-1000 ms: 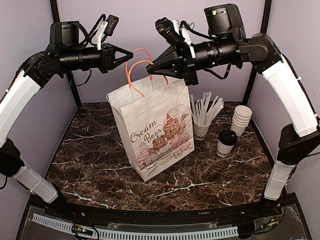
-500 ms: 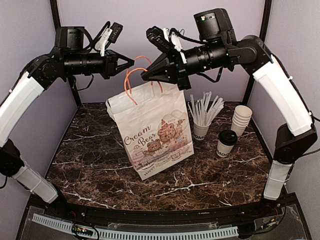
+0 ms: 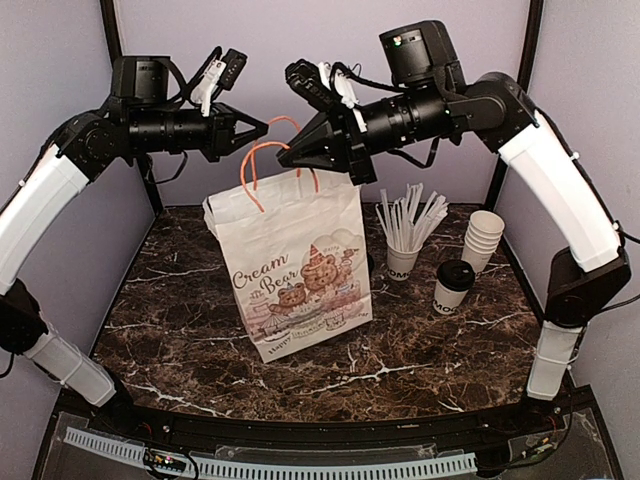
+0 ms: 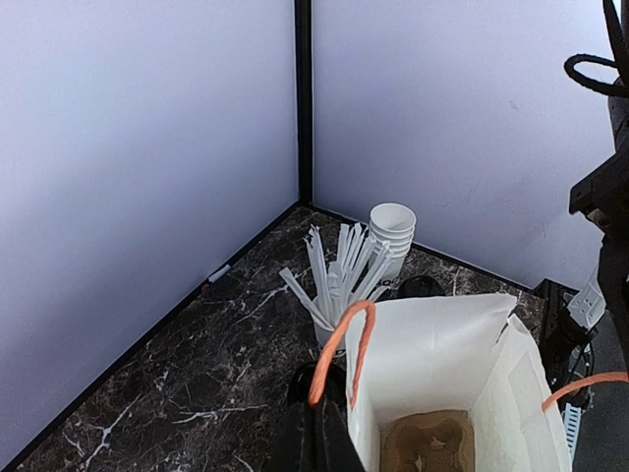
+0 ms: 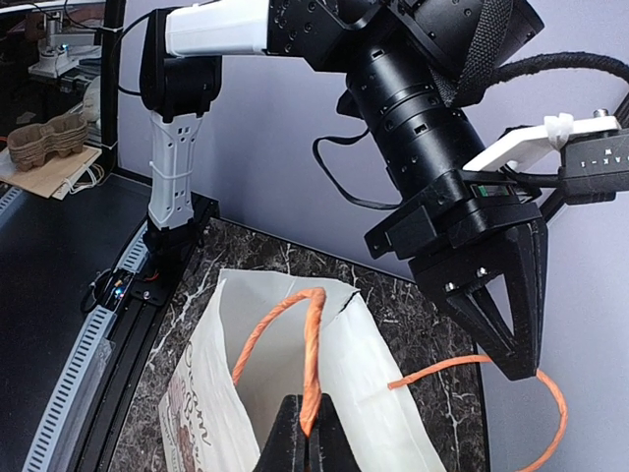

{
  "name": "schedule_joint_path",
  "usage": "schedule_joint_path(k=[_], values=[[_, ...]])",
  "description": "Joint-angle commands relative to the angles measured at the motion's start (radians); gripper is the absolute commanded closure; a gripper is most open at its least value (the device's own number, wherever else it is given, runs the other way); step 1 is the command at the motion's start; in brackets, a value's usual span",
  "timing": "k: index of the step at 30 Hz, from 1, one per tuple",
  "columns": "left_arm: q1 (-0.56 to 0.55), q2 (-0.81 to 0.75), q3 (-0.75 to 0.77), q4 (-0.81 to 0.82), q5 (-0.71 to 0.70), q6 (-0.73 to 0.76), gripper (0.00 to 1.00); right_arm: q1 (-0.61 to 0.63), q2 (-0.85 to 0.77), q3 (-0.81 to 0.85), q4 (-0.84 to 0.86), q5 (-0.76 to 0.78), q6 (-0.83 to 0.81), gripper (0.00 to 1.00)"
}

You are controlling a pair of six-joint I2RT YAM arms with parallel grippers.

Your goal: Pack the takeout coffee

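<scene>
Seen from above, the left arm [image 3: 45, 195] reaches in from the left at the height of the bag's handles. Its jaws are shut tight on one orange cord handle [image 4: 339, 354] of a white paper bag [image 3: 300, 265].

The bag is at the middle of the dark marble tabletop [image 3: 170, 300]. It hangs tilted, with its mouth held open. Its front is printed with "Cream Bear" and cartoon bears. Whether its bottom edge touches the tabletop cannot be told.

The right arm [image 3: 550, 190] arches in from the right. Its jaws are clamped on the bag's other orange handle [image 5: 313, 344], close to the left jaws.

Right of the bag stands a white cup [image 3: 401, 263] filled with white sticks [image 3: 405, 218].

Further right is the takeout coffee [image 3: 453, 287], a small white cup with a black dome lid. It stands upright on the tabletop, outside the bag and apart from both arms.

Just behind it is a stack of lidless white cups [image 3: 484, 238].
</scene>
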Motion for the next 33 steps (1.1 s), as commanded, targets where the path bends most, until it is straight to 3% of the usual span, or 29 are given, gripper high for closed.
schedule_joint_path(k=[1, 4, 5, 6, 7, 8, 9, 11, 14, 22, 27, 33], values=[[0.005, -0.042, -0.019, 0.009, -0.007, 0.019, 1.0, 0.012, 0.012, 0.017, 0.02, -0.019, 0.009, 1.0], [0.005, -0.047, -0.022, 0.009, -0.013, 0.021, 1.0, 0.014, 0.014, 0.016, 0.019, -0.021, 0.009, 0.98], [0.005, -0.047, -0.022, 0.007, -0.015, 0.023, 0.97, 0.014, 0.014, 0.016, 0.016, -0.021, 0.006, 0.91], [0.005, -0.047, -0.022, 0.002, -0.023, 0.023, 0.89, 0.014, 0.014, 0.017, 0.009, -0.023, 0.003, 0.8], [0.006, -0.047, -0.022, -0.001, -0.032, 0.021, 0.67, 0.014, 0.014, 0.017, 0.006, -0.023, 0.003, 0.67], [0.005, -0.047, -0.022, -0.004, -0.053, 0.019, 0.56, 0.013, 0.013, 0.015, 0.003, -0.019, 0.005, 0.55], [0.005, -0.047, -0.022, -0.008, -0.062, 0.016, 0.38, 0.014, 0.01, 0.013, -0.001, -0.016, 0.002, 0.45], [0.005, -0.047, -0.023, -0.014, -0.093, 0.014, 0.25, 0.014, 0.002, 0.005, -0.005, -0.003, -0.003, 0.29], [0.006, -0.048, -0.025, -0.019, -0.126, 0.016, 0.2, 0.012, -0.007, -0.008, -0.005, 0.012, -0.003, 0.15], [0.005, -0.099, -0.128, 0.009, -0.144, 0.028, 0.19, -0.045, -0.107, -0.147, -0.034, 0.069, -0.032, 0.09], [0.005, -0.224, -0.397, 0.099, -0.266, 0.062, 0.18, -0.246, -0.276, -0.418, 0.0, 0.083, -0.032, 0.1], [0.043, -0.347, -0.704, 0.259, -0.427, 0.085, 0.02, -0.555, -0.495, -0.817, 0.09, 0.119, 0.001, 0.1]])
